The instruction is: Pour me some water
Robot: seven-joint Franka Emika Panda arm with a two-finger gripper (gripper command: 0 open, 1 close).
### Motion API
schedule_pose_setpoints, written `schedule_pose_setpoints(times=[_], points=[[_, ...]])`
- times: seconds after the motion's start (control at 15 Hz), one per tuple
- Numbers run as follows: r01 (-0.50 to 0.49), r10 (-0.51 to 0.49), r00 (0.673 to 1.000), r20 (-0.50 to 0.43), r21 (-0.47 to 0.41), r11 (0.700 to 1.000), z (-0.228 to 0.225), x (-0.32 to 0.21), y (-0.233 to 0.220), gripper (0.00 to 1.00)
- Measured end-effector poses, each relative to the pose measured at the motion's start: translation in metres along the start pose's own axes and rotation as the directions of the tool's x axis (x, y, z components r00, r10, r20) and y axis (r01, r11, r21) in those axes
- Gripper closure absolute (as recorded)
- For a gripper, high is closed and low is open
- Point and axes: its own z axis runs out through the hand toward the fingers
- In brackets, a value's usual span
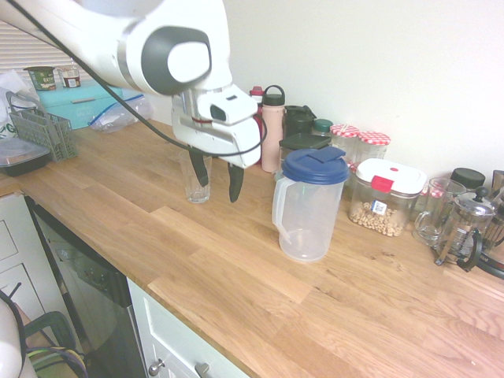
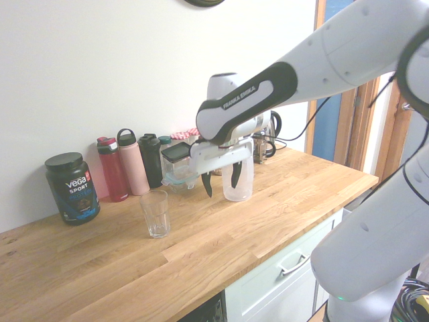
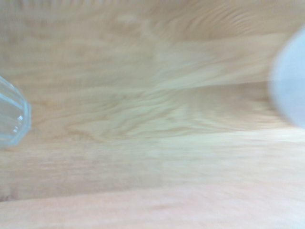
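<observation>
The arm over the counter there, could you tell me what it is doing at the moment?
It is not yet set to pour water. The gripper hangs open and empty above the wooden counter, fingers pointing down, between the glass and the pitcher. The pitcher stands upright with its blue lid on, and looks empty or nearly so. The glass stands upright and looks empty. Nothing is held and nothing has been poured.
</observation>
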Motion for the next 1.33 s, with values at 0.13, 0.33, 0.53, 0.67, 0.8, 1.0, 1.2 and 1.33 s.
schedule_pose_setpoints(times=[0.13, 0.33, 0.53, 0.67, 0.8, 1.0, 1.2, 1.33], points=[[-0.024, 0.025, 0.999, -0.023, 0.033, 0.999, -0.042, 0.001, 0.026, 0.0], [-0.074, 0.079, 0.995, -0.062, 0.084, 0.994, -0.08, 0.019, 0.072, 0.0], [-0.108, 0.115, 0.99, -0.076, 0.088, 0.99, -0.079, 0.046, 0.109, 0.0], [-0.104, 0.112, 0.991, -0.078, 0.096, 0.99, -0.064, 0.062, 0.114, 0.0], [-0.086, 0.096, 0.991, -0.095, 0.102, 0.991, -0.04, 0.078, 0.105, 0.0], [-0.064, 0.077, 0.99, -0.117, 0.116, 0.991, -0.01, 0.094, 0.089, 0.0], [-0.038, 0.057, 0.987, -0.153, 0.129, 0.991, -0.001, 0.094, 0.073, 0.0], [-0.043, 0.066, 0.984, -0.168, 0.136, 0.99, 0.007, 0.094, 0.067, 1.0]])
